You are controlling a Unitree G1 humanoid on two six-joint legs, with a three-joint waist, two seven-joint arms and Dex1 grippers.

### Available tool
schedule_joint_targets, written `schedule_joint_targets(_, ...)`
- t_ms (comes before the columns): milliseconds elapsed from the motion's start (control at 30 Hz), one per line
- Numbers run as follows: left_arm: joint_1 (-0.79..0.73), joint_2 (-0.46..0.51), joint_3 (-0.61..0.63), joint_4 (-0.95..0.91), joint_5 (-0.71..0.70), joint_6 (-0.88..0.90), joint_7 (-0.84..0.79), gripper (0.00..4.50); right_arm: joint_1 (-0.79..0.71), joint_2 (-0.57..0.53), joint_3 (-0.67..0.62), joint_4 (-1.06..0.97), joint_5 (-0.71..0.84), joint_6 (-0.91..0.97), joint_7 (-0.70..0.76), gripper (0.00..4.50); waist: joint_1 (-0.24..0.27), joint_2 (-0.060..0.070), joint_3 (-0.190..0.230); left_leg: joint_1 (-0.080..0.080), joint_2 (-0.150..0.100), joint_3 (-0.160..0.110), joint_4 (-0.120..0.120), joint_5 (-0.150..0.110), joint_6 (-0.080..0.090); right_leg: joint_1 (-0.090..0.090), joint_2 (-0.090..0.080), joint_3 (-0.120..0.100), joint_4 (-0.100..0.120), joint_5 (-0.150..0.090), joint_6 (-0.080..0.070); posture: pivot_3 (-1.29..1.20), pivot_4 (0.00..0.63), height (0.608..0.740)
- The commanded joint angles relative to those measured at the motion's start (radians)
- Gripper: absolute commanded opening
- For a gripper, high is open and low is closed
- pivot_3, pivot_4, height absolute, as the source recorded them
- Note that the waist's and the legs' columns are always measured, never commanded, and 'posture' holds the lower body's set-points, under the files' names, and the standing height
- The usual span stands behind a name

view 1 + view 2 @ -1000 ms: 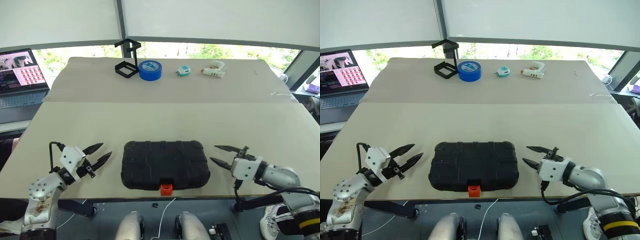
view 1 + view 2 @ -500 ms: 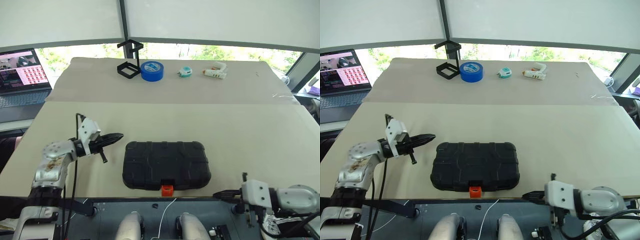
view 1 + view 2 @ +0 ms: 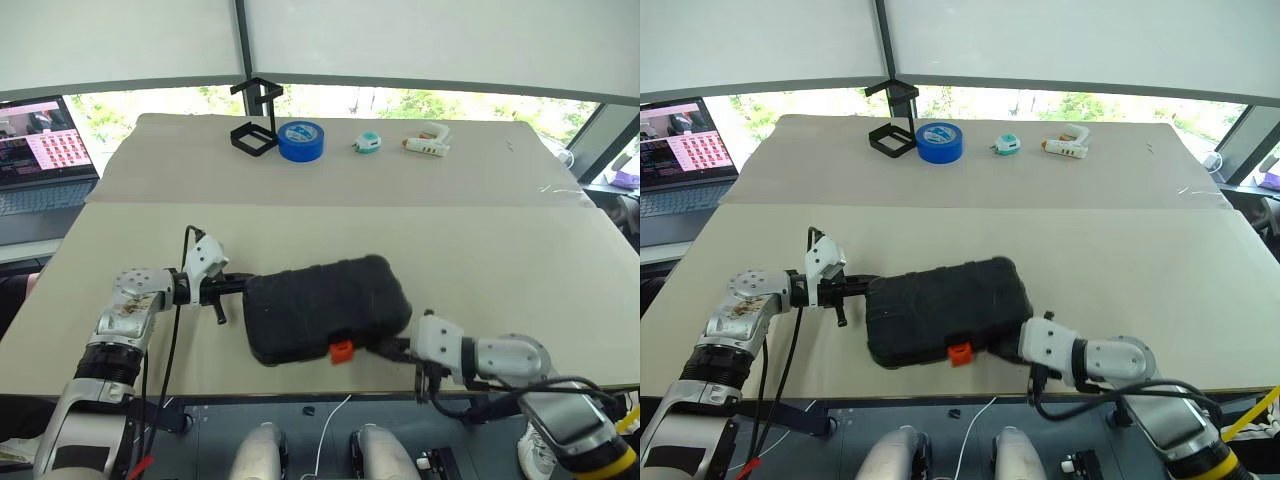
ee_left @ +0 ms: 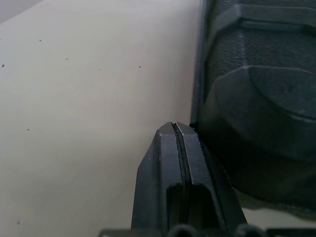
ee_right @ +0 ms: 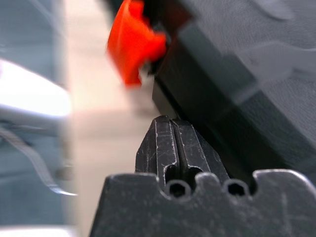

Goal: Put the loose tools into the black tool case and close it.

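Observation:
The black tool case [image 3: 325, 305] lies shut near the table's front edge, skewed so its right end points farther away. Its orange latch [image 3: 342, 351] faces the front. My left gripper [image 3: 240, 287] is shut, its tips against the case's left end; the left wrist view shows the closed fingers [image 4: 174, 148] beside the case wall [image 4: 256, 98]. My right gripper [image 3: 385, 348] is shut too, tips at the case's front edge just right of the latch [image 5: 133, 42]. The loose tools are out of view.
Along the far edge stand a black wire-frame stand [image 3: 255, 125], a big blue tape roll [image 3: 300, 140], a small teal item [image 3: 367, 143] and a white glue gun [image 3: 427, 142]. A laptop [image 3: 40, 150] sits at the left. The table's front edge runs just below the case.
Both grippers went from open to shut. The left one moved in to the case's left end, the right one swung to its front edge. The case has turned askew.

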Motion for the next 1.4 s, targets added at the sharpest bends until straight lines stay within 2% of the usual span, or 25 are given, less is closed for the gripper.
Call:
schedule_joint_targets(33,0.036,-0.023,-0.007,-0.093,-0.020,0.041,0.019,0.03,-0.105,0.056,-0.043,0.100,-0.040,-0.058,-0.064,0.00,0.002,0.000,0.000,0.000,0.000,0.000,0.000,0.000,0.000,0.000,0.000,0.000,0.000,0.000,0.000,0.00,0.150,0.740)
schedule_joint_targets(133,0.059,-0.050,-0.001,-0.149,-0.024,0.071,0.059,0.03,-0.192,0.107,-0.061,0.215,-0.056,-0.071,-0.096,0.00,0.003,0.000,0.000,-0.001,0.000,0.000,0.000,0.000,0.000,0.000,0.000,0.000,0.000,0.000,0.000,0.00,0.150,0.740)
schedule_joint_targets(333,0.094,-0.093,0.018,-0.261,-0.052,0.125,0.102,0.03,-0.284,0.123,-0.058,0.390,-0.108,-0.161,-0.092,0.00,0.006,0.000,0.000,-0.004,-0.001,0.001,0.000,0.000,0.000,-0.002,0.000,0.000,-0.001,0.001,0.001,0.00,0.150,0.740)
schedule_joint_targets(467,0.069,-0.021,0.081,-0.250,-0.047,0.166,0.127,0.03,-0.289,0.108,-0.087,0.397,-0.079,-0.153,-0.062,0.00,0.004,0.000,0.000,-0.007,-0.001,0.001,0.000,0.000,0.000,-0.007,0.000,0.001,0.002,0.001,0.001,0.00,0.150,0.740)
schedule_joint_targets(633,0.034,0.131,0.074,-0.253,-0.081,0.245,-0.006,0.03,-0.216,0.063,-0.121,0.328,-0.023,-0.105,0.012,0.00,0.000,0.000,0.000,-0.011,-0.001,0.000,0.000,0.001,-0.001,-0.015,0.000,0.002,0.008,0.000,0.001,0.00,0.150,0.740)
schedule_joint_targets(700,-0.018,0.155,0.056,-0.270,-0.111,0.301,-0.053,0.03,-0.174,0.045,-0.132,0.288,-0.007,-0.081,0.028,0.00,0.002,0.000,0.000,-0.012,-0.001,0.001,0.000,0.001,-0.001,-0.014,0.000,0.001,0.008,0.000,0.001,0.00,0.150,0.740)
schedule_joint_targets(800,-0.139,0.066,0.022,-0.305,-0.171,0.373,-0.042,0.03,-0.117,0.039,-0.142,0.234,0.019,-0.054,0.041,0.00,0.018,0.000,0.000,-0.014,-0.002,0.002,0.002,0.001,-0.001,-0.013,-0.001,-0.001,0.008,0.000,0.002,0.00,0.150,0.740)
schedule_joint_targets(933,-0.232,-0.058,-0.056,-0.309,-0.147,0.351,-0.027,0.03,-0.086,0.044,-0.150,0.192,0.035,-0.029,0.043,0.00,0.015,0.000,0.000,-0.014,-0.004,0.002,0.006,0.001,-0.001,-0.012,-0.001,0.000,0.008,0.000,0.002,0.00,0.150,0.740)
schedule_joint_targets(1067,-0.292,-0.176,-0.159,-0.211,-0.071,0.334,0.025,0.03,-0.069,0.043,-0.149,0.181,0.043,-0.032,0.055,0.00,0.002,0.000,0.000,-0.014,-0.003,0.001,0.005,0.001,-0.001,-0.013,0.001,0.000,0.008,0.000,0.002,0.00,0.150,0.740)
schedule_joint_targets(1233,-0.282,-0.243,-0.265,-0.132,0.053,0.311,0.114,0.03,-0.076,0.051,-0.153,0.172,0.039,-0.031,0.040,0.00,-0.007,0.000,0.000,-0.013,-0.003,-0.001,0.004,0.001,-0.001,-0.014,0.002,0.002,0.009,0.000,0.002,0.00,0.150,0.740)
schedule_joint_targets(1400,-0.246,-0.254,-0.276,-0.143,0.090,0.362,0.176,0.03,-0.096,0.070,-0.146,0.158,0.043,-0.017,0.025,0.00,-0.001,0.000,-0.001,-0.011,-0.004,-0.002,0.004,0.001,-0.001,-0.011,0.001,0.002,0.008,0.000,0.002,0.00,0.150,0.740)
